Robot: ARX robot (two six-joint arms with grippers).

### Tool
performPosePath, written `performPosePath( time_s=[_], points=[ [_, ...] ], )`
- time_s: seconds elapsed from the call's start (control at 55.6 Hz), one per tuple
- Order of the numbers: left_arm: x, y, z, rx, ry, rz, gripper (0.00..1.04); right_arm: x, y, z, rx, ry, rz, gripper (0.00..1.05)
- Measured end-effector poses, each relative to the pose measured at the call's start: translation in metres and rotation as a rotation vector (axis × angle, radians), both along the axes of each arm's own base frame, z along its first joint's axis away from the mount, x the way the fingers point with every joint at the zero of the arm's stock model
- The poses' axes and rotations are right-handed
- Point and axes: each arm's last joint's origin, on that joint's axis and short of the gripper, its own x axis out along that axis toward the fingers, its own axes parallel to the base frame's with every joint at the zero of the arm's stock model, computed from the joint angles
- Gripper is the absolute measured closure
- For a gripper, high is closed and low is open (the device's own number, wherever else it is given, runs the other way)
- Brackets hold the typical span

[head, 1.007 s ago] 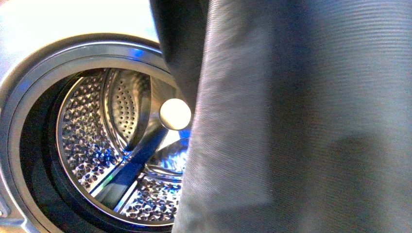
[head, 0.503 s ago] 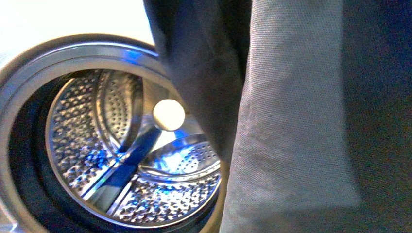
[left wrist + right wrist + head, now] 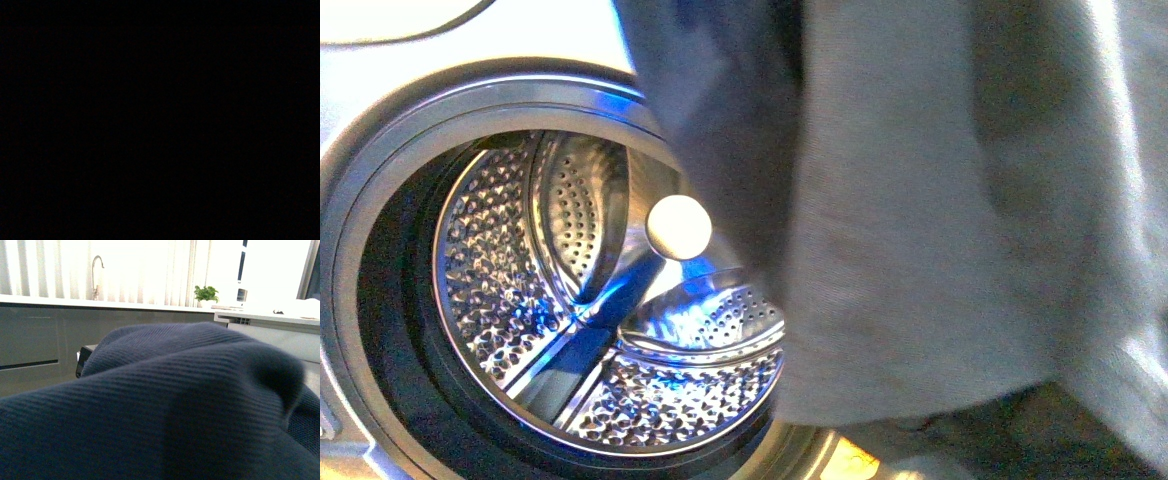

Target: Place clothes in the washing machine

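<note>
Washing machine [image 3: 380, 90]: porthole open, drum [image 3: 510, 270] bare where visible.
Clothes [image 3: 920, 200]: hang close to front camera, cover right half of porthole, hem looks still outside.
Hands: neither in view, can't tell grip or opening. Left wrist view dark.
Risks: cloth blocks aim, so blind release could drape it on gasket [image 3: 390, 340] and it slides out. Hem may snag rim.

dark slate-blue ribbed woven clothes [image 3: 920, 220] | seen hanging in loose vertical folds before the right part of the porthole; bunched close in the right wrist view [image 3: 165, 405] || silver-grey front-loading washing machine [image 3: 380, 110] | door opening uncovered, dark gasket and perforated steel drum exposed; no garment seen in the visible part of the drum
</note>
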Motion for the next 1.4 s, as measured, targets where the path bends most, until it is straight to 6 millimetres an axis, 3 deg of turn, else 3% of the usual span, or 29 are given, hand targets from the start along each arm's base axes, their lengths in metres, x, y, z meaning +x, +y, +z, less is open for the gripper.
performPosePath(
  time_s=[0.072,0.162,0.485,0.827,0.989,1.169,1.402],
  points=[
    [0.001,0.007,-0.003,0.004,0.005,0.02,0.85,-0.001,0.0,0.0,0.0,-0.003,0.006,0.61],
    [0.001,0.015,-0.005,0.009,0.003,0.025,0.94,-0.001,0.0,0.001,0.001,-0.006,0.007,0.48],
    [-0.003,0.058,-0.012,0.031,-0.02,0.092,0.95,-0.002,0.0,0.002,0.002,-0.008,0.011,0.06],
    [0.0,0.123,-0.044,0.065,0.018,0.185,0.95,-0.002,0.0,0.002,0.002,-0.009,0.011,0.08],
    [-0.002,0.149,-0.079,0.107,0.096,0.217,0.95,-0.003,-0.001,0.002,0.004,-0.012,0.011,0.08],
    [-0.005,0.158,-0.103,0.147,0.156,0.203,0.95,-0.003,-0.001,0.003,0.005,-0.014,0.011,0.08],
    [-0.006,0.16,-0.118,0.257,0.204,0.156,0.95,-0.003,-0.001,0.003,0.005,-0.014,0.011,0.08]
  ],
)
